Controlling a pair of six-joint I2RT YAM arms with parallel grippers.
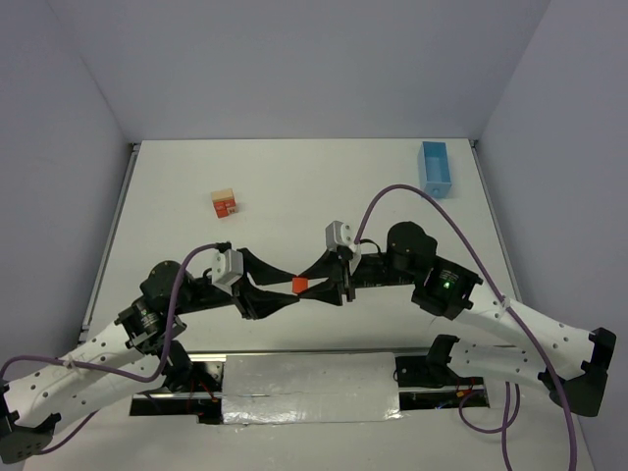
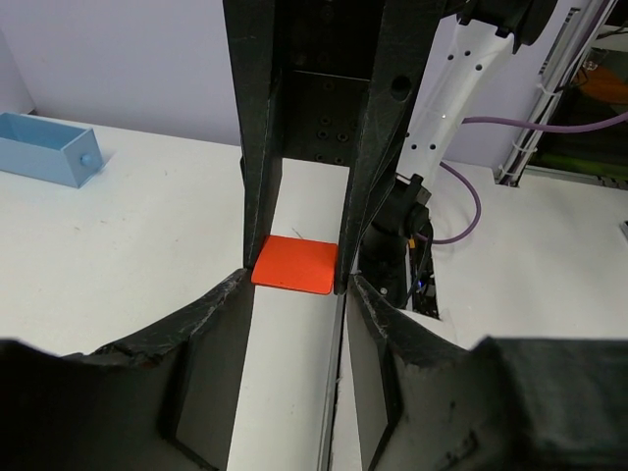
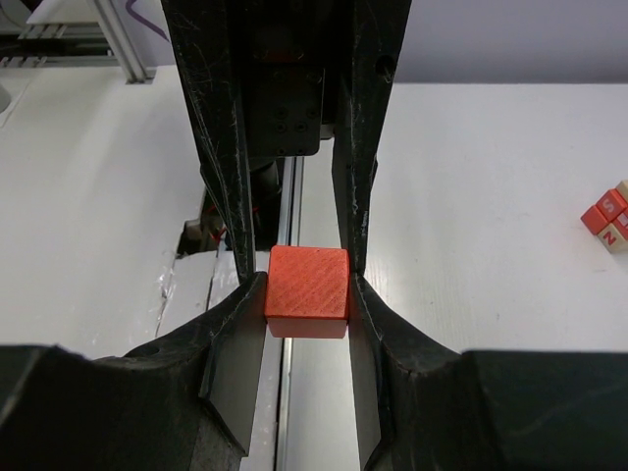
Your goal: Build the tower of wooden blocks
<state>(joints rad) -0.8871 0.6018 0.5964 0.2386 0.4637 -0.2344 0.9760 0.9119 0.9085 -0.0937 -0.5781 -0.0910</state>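
One red-orange cube point(image 3: 306, 285) | clamped in right gripper point(image 3: 306, 278) | far blocks point(image 3: 609, 220): letters S and N legible

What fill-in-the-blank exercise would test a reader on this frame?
1. The right gripper is shut on a ____ cube.
2. The light-blue tray sits near the far ____ corner of the table.
3. The small block stack stands on the ____ half of the table.
Missing words: red-orange; right; left.
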